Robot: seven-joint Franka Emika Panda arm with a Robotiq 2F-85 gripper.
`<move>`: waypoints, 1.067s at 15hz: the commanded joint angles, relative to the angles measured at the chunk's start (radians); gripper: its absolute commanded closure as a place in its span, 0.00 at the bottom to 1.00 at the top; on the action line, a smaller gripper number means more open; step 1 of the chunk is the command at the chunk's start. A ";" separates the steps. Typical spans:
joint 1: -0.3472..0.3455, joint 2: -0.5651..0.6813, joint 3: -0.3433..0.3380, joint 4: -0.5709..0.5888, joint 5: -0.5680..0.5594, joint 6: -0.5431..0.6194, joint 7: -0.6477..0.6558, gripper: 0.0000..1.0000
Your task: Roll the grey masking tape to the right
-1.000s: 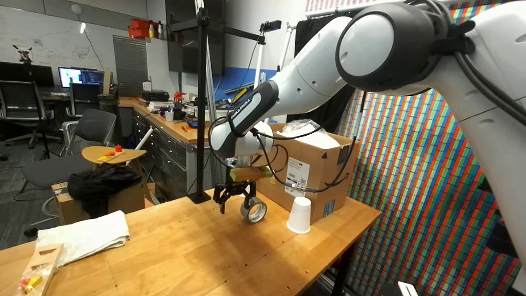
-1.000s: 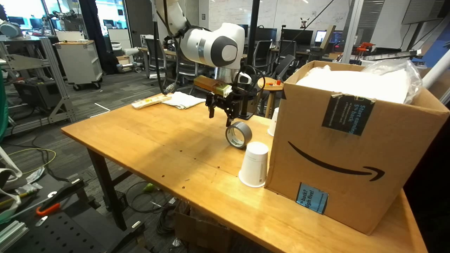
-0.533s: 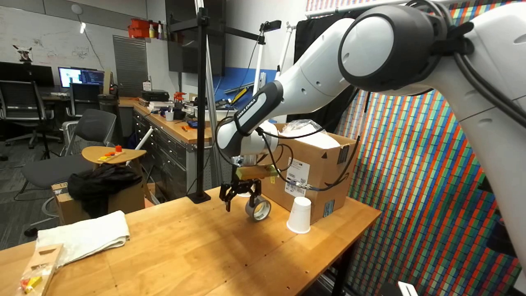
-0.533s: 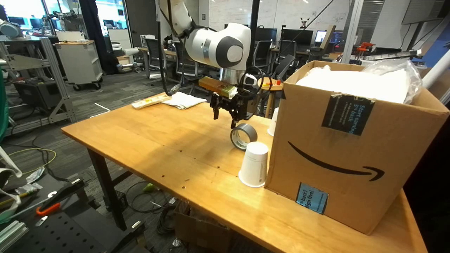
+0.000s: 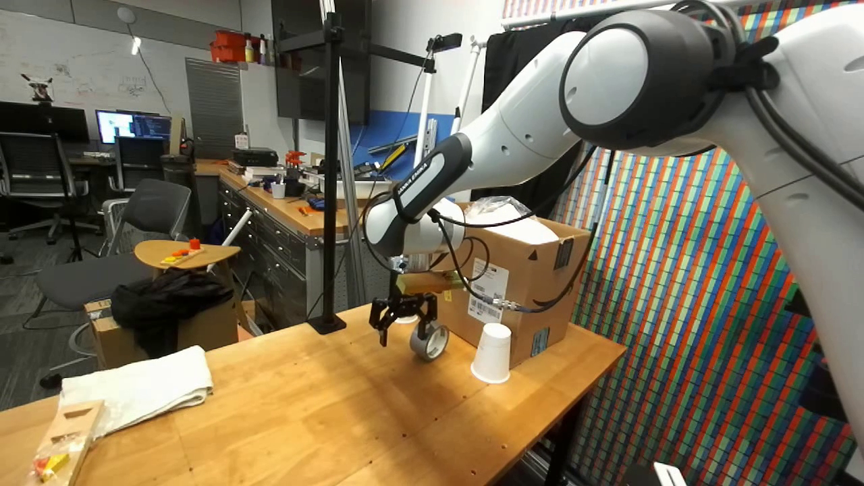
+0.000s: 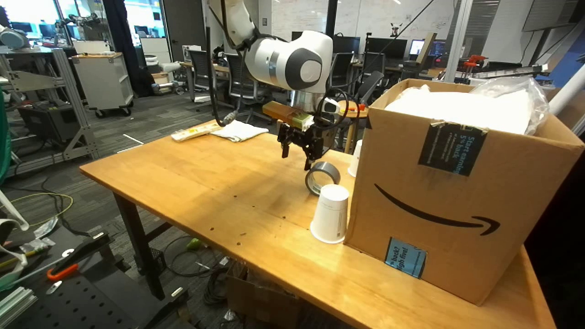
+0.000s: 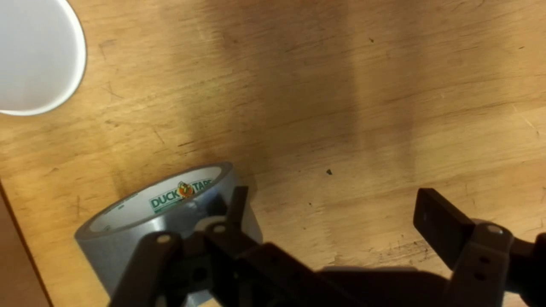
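Grey masking tape [image 7: 170,221]: standing on edge on wooden table [image 6: 183,183], partly behind white cup [image 6: 330,214] in an exterior view but apart from it in the wrist view. Probably light, stiff, not fragile; slick-looking outer band, so likely free-rolling, maybe apt to skid or tip sideways. Best pushed on the outer band, centred, in line with the roll; for a real hold, probably pinch the ring wall between hollow and outer band. Gripper [image 5: 403,339] with jaws spread apart, nothing clamped between; one finger [image 7: 237,204] at the tape's trailing side, seemingly touching, but no clear view of exact contact. Versus a second ago: rightward shift of tape and gripper in both exterior views, smaller gap to cardboard box [image 6: 457,196], no obvious change in jaw spread. No visible move for white cup, cardboard box, or far cup [image 6: 354,162] half hidden by the box. Looks like mid-roll, nudging rather than gripping, with room ahead getting short
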 commanded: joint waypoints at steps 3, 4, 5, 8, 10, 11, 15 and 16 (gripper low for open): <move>0.009 -0.053 -0.024 -0.029 -0.007 0.015 -0.006 0.00; 0.015 -0.055 -0.032 -0.019 -0.021 0.014 0.000 0.00; 0.019 -0.058 -0.038 -0.011 -0.033 0.012 0.004 0.00; 0.034 -0.094 -0.057 -0.018 -0.080 0.030 0.016 0.00; 0.044 -0.115 -0.057 -0.033 -0.104 0.040 0.019 0.00; 0.049 -0.119 -0.050 -0.042 -0.108 0.042 0.018 0.00; 0.079 -0.115 -0.016 -0.066 -0.087 0.046 0.007 0.00; 0.088 -0.110 -0.008 -0.072 -0.085 0.045 0.003 0.00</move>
